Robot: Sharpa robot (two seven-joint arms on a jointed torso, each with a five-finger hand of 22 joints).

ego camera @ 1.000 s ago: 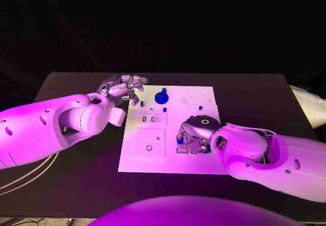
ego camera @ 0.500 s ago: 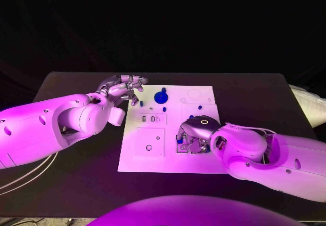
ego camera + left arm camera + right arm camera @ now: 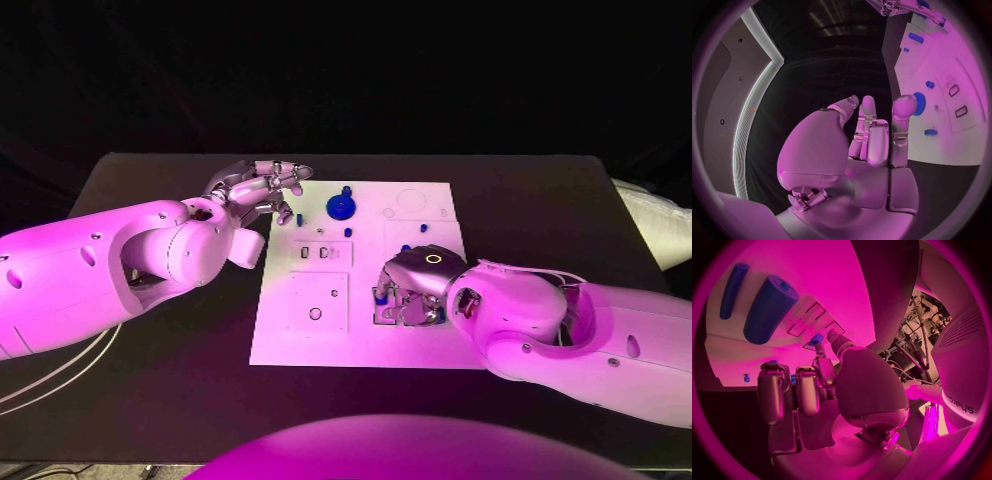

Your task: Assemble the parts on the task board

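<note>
The white task board (image 3: 296, 335) lies in the middle of the black table. A round blue part (image 3: 342, 207) stands near its far edge, with small blue parts (image 3: 346, 232) close by. My left hand (image 3: 268, 190) hovers at the board's far left corner with its fingers spread and nothing in them; in the left wrist view the left hand (image 3: 870, 135) faces the round blue part (image 3: 919, 103). My right hand (image 3: 413, 296) is bent down onto the board's near right area beside a blue peg (image 3: 381, 296). The right wrist view shows the blue peg (image 3: 769, 308), a thin blue rod (image 3: 732, 290) and curled fingers (image 3: 808, 390); any hold is hidden.
Two rectangular slots (image 3: 317, 252) and a square recess with a small hole (image 3: 316, 313) mark the board's left half. Bare black table (image 3: 173, 180) surrounds the board on all sides. My bulky forearms cover the table's left and right near areas.
</note>
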